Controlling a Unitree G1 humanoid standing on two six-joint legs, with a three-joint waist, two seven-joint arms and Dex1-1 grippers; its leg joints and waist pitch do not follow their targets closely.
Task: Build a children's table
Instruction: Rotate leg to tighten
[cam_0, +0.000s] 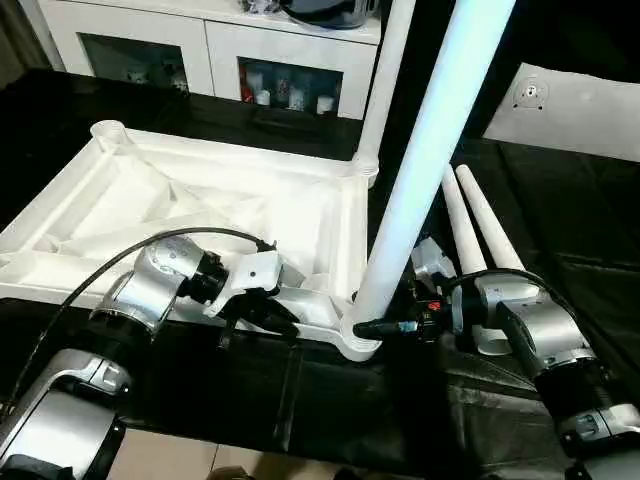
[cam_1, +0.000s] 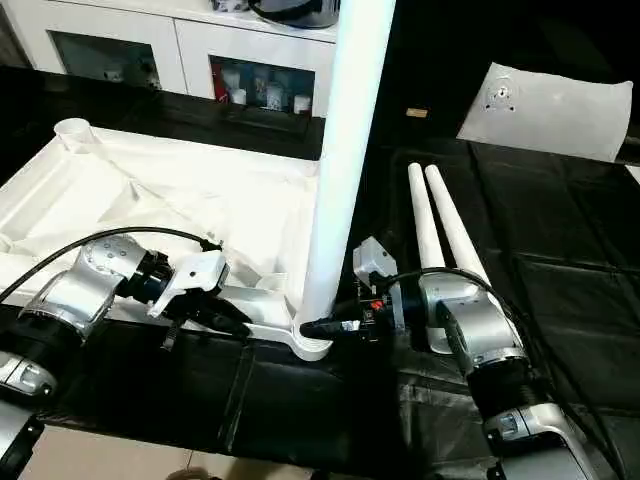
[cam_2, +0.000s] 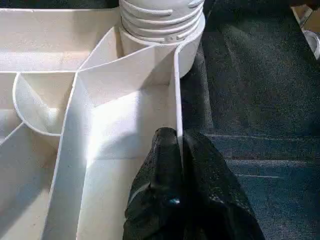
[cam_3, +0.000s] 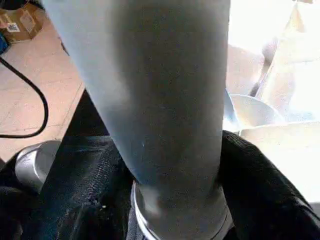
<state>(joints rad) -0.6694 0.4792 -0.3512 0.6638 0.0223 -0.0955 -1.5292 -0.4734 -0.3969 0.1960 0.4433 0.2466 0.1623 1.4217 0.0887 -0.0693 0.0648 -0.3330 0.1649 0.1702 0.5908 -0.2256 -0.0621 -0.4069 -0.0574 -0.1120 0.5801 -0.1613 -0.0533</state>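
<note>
While the table top (cam_0: 200, 210) lies upside down on the black cloth (cam_1: 560, 250), ribbed underside up, one white leg (cam_0: 420, 150) stands upright in its near right corner socket (cam_0: 360, 340). The right gripper (cam_0: 385, 327) reaches in from the right and has its black fingers (cam_3: 260, 195) closed around the base of that leg, just above the socket. The left gripper (cam_0: 262, 312) sits at the near edge of the top, left of the same corner, its two fingers (cam_2: 165, 165) pinched on the thin rim wall. A second leg (cam_0: 385, 80) stands in the far right socket. Two loose legs (cam_1: 445, 230) lie side by side on the cloth, just beyond the right wrist. Behind stands a white cabinet (cam_0: 200, 40), with a flat white panel (cam_1: 545, 105) at far right.
</note>
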